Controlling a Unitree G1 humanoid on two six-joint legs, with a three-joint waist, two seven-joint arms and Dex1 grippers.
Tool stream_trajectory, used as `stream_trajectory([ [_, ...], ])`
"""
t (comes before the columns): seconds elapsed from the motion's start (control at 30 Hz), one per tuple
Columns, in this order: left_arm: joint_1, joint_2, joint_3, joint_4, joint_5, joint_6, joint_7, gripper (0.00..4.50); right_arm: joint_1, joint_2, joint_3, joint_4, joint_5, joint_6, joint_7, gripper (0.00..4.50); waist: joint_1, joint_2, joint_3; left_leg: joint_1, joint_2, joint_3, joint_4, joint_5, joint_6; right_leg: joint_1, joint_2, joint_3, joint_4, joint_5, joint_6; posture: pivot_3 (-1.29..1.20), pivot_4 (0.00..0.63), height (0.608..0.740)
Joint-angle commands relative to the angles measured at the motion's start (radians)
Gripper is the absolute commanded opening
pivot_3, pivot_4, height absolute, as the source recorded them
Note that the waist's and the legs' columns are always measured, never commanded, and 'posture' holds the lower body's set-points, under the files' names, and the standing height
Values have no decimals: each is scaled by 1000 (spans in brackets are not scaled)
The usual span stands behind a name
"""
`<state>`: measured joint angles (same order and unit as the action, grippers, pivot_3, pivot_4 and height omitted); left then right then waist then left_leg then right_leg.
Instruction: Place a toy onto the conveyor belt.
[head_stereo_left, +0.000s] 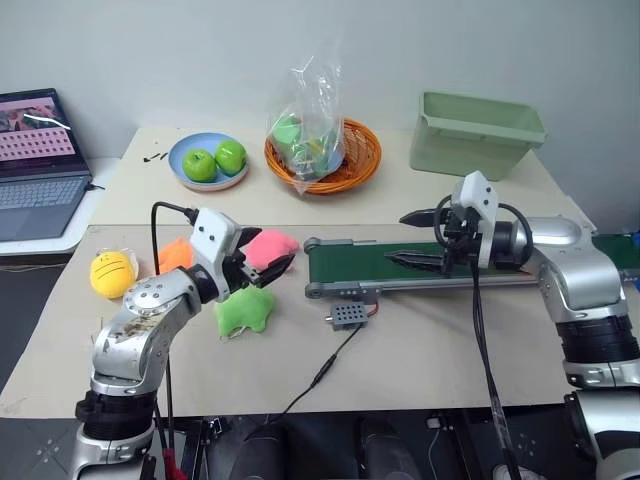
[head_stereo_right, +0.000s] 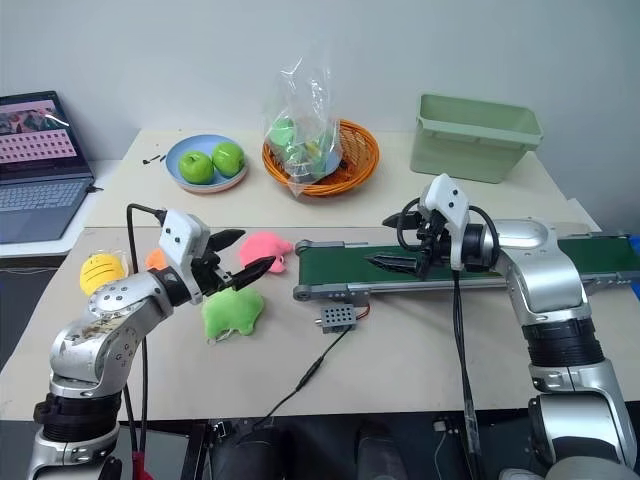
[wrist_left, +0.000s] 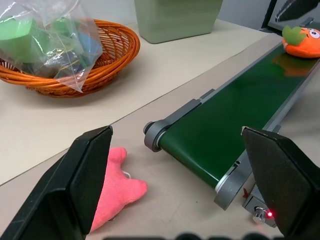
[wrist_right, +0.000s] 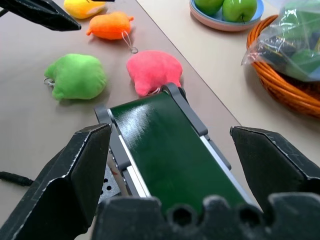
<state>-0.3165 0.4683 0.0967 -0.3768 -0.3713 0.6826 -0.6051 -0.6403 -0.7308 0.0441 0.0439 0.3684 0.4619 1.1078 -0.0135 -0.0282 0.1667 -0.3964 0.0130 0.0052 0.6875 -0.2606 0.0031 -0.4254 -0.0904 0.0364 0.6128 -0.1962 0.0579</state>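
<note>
Reading the left eye view first: left gripper (head_stereo_left: 275, 248) spread wide and empty, hovering level just above the pink plush (head_stereo_left: 270, 240), near the roller end of the conveyor belt (head_stereo_left: 365, 262). Right gripper (head_stereo_left: 397, 236) likewise spread and holding nothing, poised over the belt's green strip further along. Lime-green plush (head_stereo_left: 245, 310) and paler orange plush (head_stereo_left: 175, 253) lying on the surface (head_stereo_left: 420, 350), neither one the task's thing.

Turning to the right eye view: same layout, plus a small grey box (head_stereo_right: 337, 318) with its cable sitting just beside the belt frame, close under any low path of the left arm.

Moving to the left wrist view: finds the toy (wrist_left: 301, 40), deep orange with a green tuft, resting on the belt at its far end, apart from both black fingers (wrist_left: 75, 185) at the sides. Suggests the placing itself is done and only a clean retreat remains.

Ending with the right wrist view: looks down the belt between two widely parted fingers (wrist_right: 75, 170), nothing caught between them.

Doing this step well, probably: keep both grippers parted, lift before drawing back, stay clear of the belt edges and the grey box, avoid brushing the pink plush, and leave the toy undisturbed.
</note>
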Motion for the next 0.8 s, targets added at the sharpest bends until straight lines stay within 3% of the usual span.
stream_trajectory([
  [0.03,-18,7,-7,-10,20,-56,17,4391,2,-9,-54,-48,28,10,-15,4500,1,0,0,0,0,0,0,0,0,0,0,0,0,0,0,0,150,740],
  [0.37,-79,5,13,-40,-147,43,-41,4391,-14,-5,-72,-58,45,25,-40,4500,1,0,0,0,0,0,0,0,0,0,0,0,0,0,0,0,150,740],
  [0.8,-169,26,0,-54,-226,107,-38,4391,-52,-6,-127,-103,150,103,-40,4500,0,0,0,0,0,0,0,0,0,0,0,0,0,0,0,0,150,740],
])
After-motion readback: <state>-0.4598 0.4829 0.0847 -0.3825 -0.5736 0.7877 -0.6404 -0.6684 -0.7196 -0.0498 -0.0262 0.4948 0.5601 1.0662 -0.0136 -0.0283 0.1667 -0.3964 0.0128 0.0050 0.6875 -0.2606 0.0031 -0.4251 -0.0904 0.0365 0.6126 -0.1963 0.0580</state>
